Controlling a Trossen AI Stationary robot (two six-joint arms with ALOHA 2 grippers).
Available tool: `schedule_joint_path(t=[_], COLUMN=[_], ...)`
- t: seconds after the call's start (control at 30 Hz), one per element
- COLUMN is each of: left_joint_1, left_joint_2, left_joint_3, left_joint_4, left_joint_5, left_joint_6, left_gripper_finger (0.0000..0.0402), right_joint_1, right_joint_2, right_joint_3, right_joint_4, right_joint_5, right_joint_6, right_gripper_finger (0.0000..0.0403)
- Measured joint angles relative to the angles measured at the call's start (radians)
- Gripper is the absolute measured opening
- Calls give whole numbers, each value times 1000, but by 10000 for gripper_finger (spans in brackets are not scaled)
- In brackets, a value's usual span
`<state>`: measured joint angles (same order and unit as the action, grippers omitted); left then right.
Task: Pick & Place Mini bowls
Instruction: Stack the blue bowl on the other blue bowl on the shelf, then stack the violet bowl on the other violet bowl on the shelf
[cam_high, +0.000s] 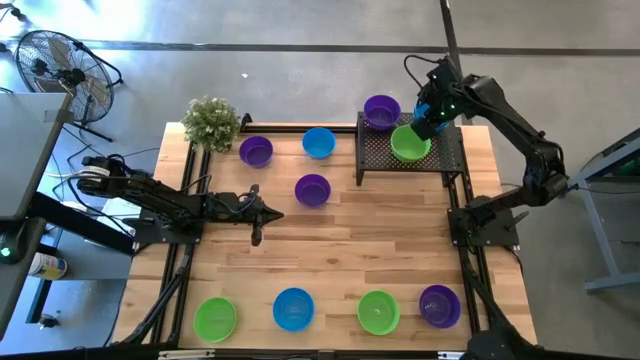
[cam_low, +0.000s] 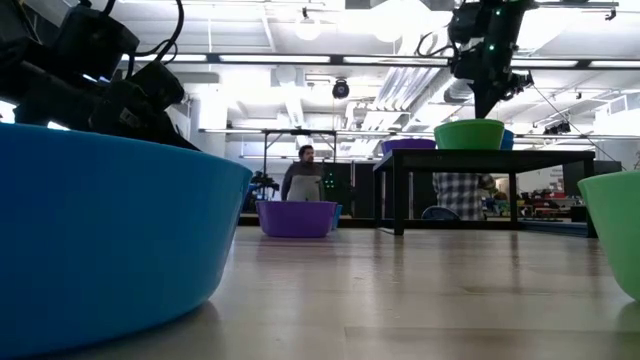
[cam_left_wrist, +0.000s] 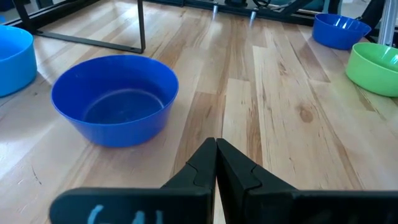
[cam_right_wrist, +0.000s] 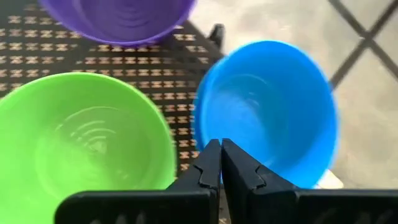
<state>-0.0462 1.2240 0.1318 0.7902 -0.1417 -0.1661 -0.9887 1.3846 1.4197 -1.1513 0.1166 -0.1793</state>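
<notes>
Several mini bowls stand on their bases on the wooden table: purple (cam_high: 256, 151), blue (cam_high: 318, 142) and purple (cam_high: 313, 189) at the far side, and green (cam_high: 215, 317), blue (cam_high: 293, 308), green (cam_high: 378, 311) and purple (cam_high: 439, 305) along the near edge. On the raised black mesh tray (cam_high: 445, 152) sit a purple bowl (cam_high: 382, 112) and a green bowl (cam_high: 410, 144). My right gripper (cam_high: 428, 118) is over the tray's far edge, shut on a blue bowl (cam_right_wrist: 267, 106). My left gripper (cam_high: 278, 214) hovers shut left of the middle purple bowl. My right gripper comes from above, pointing down, at the blue bowl's rim (cam_right_wrist: 208, 158) on the side nearest the green bowl (cam_right_wrist: 87, 149). The fingers (cam_right_wrist: 239, 171) cover the place of contact. The bowl looks tilted, beside the green bowl at the tray's far edge (cam_low: 507, 138).
A potted plant (cam_high: 211, 122) stands at the table's far left corner. The tray stands on legs (cam_low: 395, 195) at the far right. The table's middle, between the two rows of bowls, is bare wood (cam_high: 350, 250). A person (cam_low: 303, 175) stands in the room beyond.
</notes>
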Motion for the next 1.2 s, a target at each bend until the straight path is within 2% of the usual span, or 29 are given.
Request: schedule_joint_path(t=[0.4,0.67,0.83,1.0,1.2], left_joint_1=[0,0,0,0,0], left_joint_2=[0,0,0,0,0], left_joint_3=[0,0,0,0,0], left_joint_4=[0,0,-6,-8,-8], left_joint_5=[2,1,1,2,2], left_joint_6=[0,0,0,0,0], left_gripper_finger=[5,5,5,5,5], right_joint_1=[0,3,26,42,86], right_joint_2=[-2,-11,-74,-202,-406], right_joint_3=[-90,-20,-7,-92,-336], right_joint_4=[97,73,87,226,582], right_joint_5=[-36,-50,-55,-168,-301], right_joint_6=[-35,-29,-35,-47,-23], right_gripper_finger=[1,3,1,1,1])
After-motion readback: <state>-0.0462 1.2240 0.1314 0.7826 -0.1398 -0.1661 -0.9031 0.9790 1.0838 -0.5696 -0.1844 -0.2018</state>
